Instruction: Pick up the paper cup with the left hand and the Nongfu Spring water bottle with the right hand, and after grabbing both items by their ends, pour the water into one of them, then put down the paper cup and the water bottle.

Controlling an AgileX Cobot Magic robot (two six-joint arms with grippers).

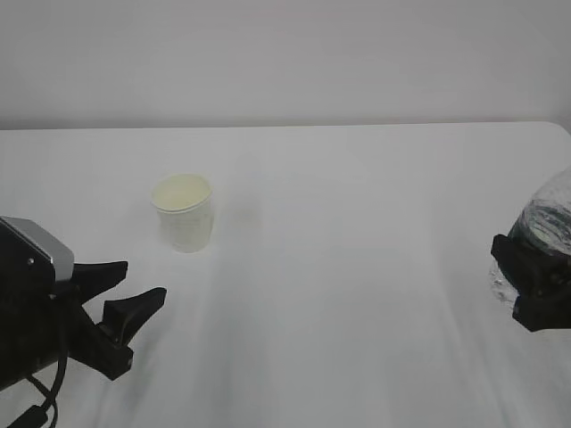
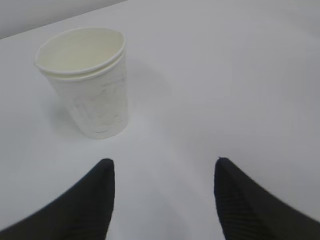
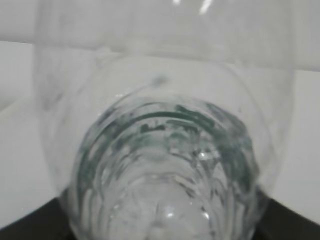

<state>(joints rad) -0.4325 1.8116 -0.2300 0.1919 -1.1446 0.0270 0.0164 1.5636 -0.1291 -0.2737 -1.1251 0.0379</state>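
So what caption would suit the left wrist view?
Open left tool facing an upright paper cup on the white table, not yet touching it.

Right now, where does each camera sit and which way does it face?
Exterior: chest height, angled down the table; both end effectors show, left, right.
Left wrist: above its open fingertips, facing the paper cup.
Right wrist: pressed against the water bottle.
Shared: exterior also shows cup and bottle.
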